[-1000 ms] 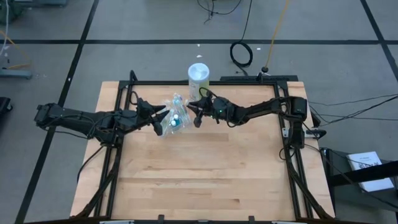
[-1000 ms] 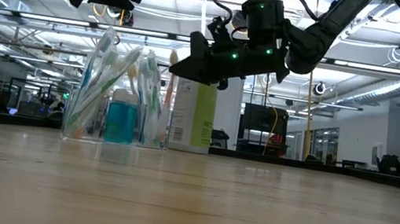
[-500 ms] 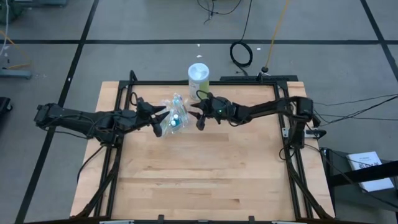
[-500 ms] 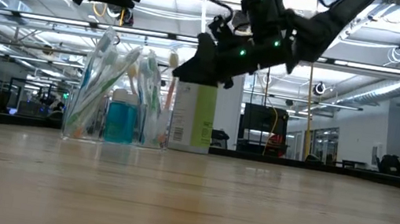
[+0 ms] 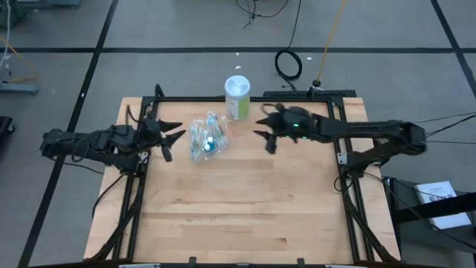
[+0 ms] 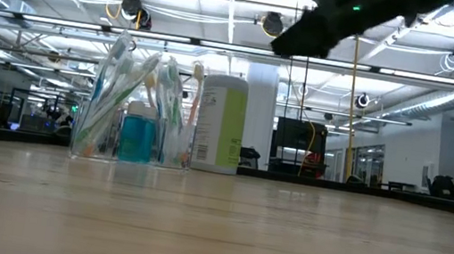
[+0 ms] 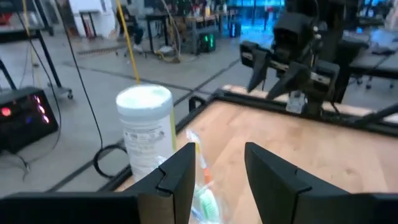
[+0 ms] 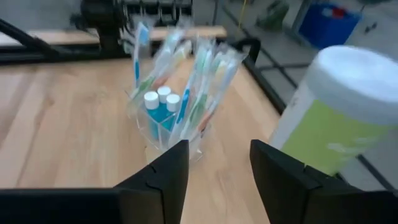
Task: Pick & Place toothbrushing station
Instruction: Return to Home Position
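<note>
Toothbrushes (image 6: 118,84) are seen standing bunched and leaning in the clear container (image 5: 204,140), which is set on the table (image 5: 245,216) near the middle of its back edge. Three blue tubes (image 8: 160,107) with white caps are stood among them. A white and green canister (image 5: 237,97) is placed just beside the container, behind it and to its right; whether the two touch cannot be told. The left gripper (image 5: 170,141) is held above the table to the container's left, apart from it, with its fingers spread and empty. The right gripper (image 5: 264,135) is held above the table to the container's right, farther off, its fingers likewise parted and empty.
</note>
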Robot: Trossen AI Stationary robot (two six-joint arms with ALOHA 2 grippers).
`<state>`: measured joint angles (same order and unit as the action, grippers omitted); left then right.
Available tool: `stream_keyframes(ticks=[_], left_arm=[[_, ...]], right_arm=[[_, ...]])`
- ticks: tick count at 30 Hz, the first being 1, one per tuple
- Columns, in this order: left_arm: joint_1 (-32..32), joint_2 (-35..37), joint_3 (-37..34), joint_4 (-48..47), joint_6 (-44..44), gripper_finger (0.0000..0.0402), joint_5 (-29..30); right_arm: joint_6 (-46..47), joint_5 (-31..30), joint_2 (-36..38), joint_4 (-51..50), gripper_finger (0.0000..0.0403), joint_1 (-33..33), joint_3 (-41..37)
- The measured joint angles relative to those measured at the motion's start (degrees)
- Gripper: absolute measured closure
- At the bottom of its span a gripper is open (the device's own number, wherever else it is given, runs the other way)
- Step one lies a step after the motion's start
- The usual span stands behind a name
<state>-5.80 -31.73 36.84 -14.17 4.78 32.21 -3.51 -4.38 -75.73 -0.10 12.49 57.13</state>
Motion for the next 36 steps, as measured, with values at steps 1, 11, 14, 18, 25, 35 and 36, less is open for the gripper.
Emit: stream_keyframes(ticks=[1,11,14,18,25,35,36], left_arm=[[0.0,1.0,-0.4,0.3,-0.5,0.0256,0.2],[0.7,12.2,-12.2,7.5,-10.1,0.0256,-1.4],[0.7,15.6,-15.1,10.5,-13.3,0.0256,-7.5],[0.7,18.9,-21.1,17.4,-14.1,0.0256,-12.0],[0.7,22.2,-30.4,30.1,-13.9,0.0256,-12.5],[0.6,22.9,-31.0,28.3,-13.7,0.0256,-14.0],[0.6,22.9,-31.0,28.1,-13.7,0.0256,-14.1]], right_arm=[[-0.1,0.1,2.5,1.2,0.0242,0.0,-2.2],[-0.4,7.8,28.1,12.1,0.0244,0.5,-26.2],[3.2,12.1,35.1,12.6,0.0244,0.6,-30.4],[4.6,13.6,42.7,16.6,0.0244,0.6,-38.4],[8.3,16.7,51.3,33.1,0.0243,0.7,-52.9],[7.9,20.0,59.2,28.7,0.0243,0.9,-54.6],[8.5,20.0,60.2,26.4,0.0243,1.0,-54.7]])
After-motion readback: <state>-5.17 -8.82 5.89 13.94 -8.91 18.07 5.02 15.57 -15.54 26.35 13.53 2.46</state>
